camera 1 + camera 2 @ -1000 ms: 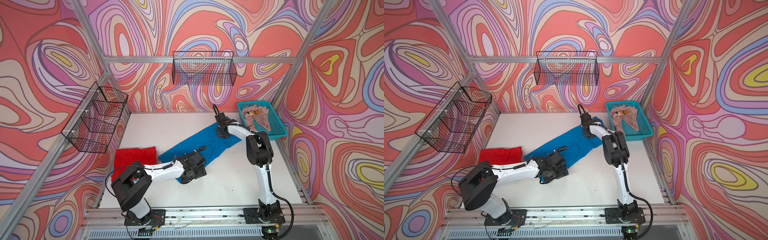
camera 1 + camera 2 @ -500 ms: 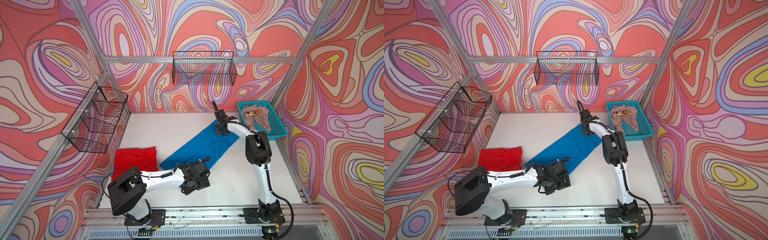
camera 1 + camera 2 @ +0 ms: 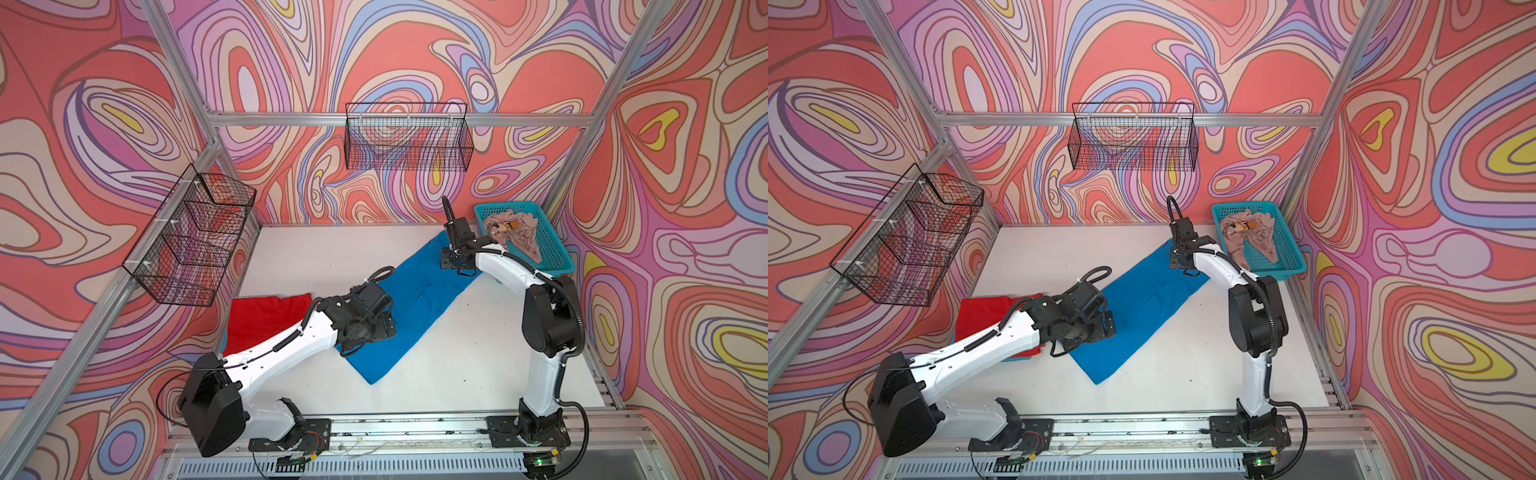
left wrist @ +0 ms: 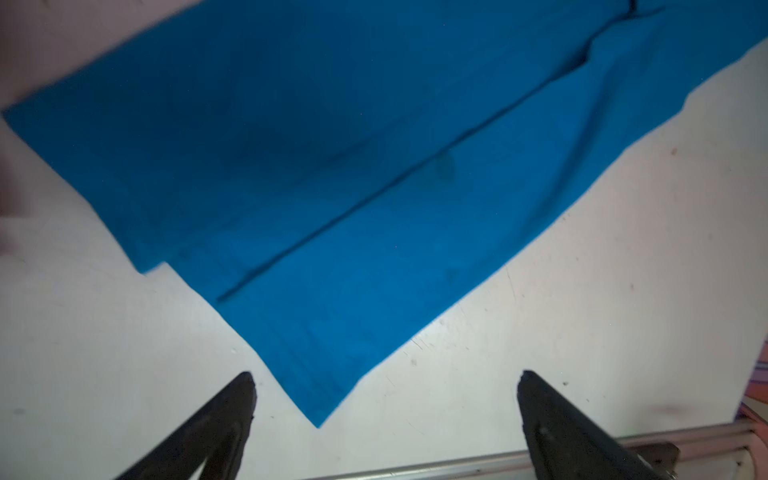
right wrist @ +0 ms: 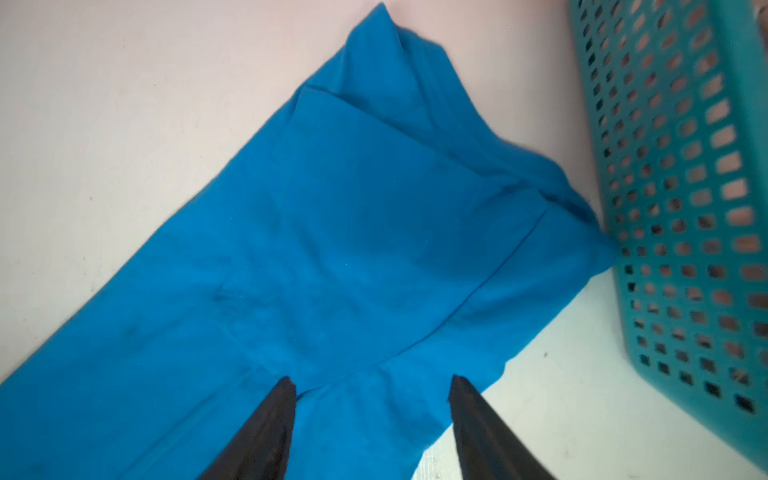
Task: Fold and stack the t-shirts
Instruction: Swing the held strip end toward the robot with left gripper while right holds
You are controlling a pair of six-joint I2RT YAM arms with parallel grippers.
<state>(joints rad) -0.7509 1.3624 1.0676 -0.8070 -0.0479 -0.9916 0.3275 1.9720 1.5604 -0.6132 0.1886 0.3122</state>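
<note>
Nearest the rail, the left gripper (image 4: 386,374) has backed off the near corner of the plain bright blue t-shirt (image 3: 415,299). Its fingers are spread wide and hold nothing, and the corner lies flat on the table between them. A second ago the shirt was already a long, flat shape. It still lies drawn out as a long strip running diagonally from near-left to far-right, with one straight fold edge along its length.

At the far end, the right gripper (image 5: 371,377) has let go. Its fingers stand apart above the cloth, which lies slack beneath them. The pull-straight step looks finished. What likely remains for this shirt is a crosswise fold and a move onto the folded plain red t-shirt (image 3: 266,316), which lies just beside it to the left.

The beige-pink printed t-shirt (image 3: 519,237) is crumpled in the turquoise plastic mesh basket (image 3: 550,249) at the far right, and the blue shirt's far end touches that basket's wall.

The white tabletop (image 3: 457,374) is scuffed and speckled. Beyond it, two black wire baskets (image 3: 407,141) hang on walls covered in red, pink and lilac swirls (image 3: 415,62).
</note>
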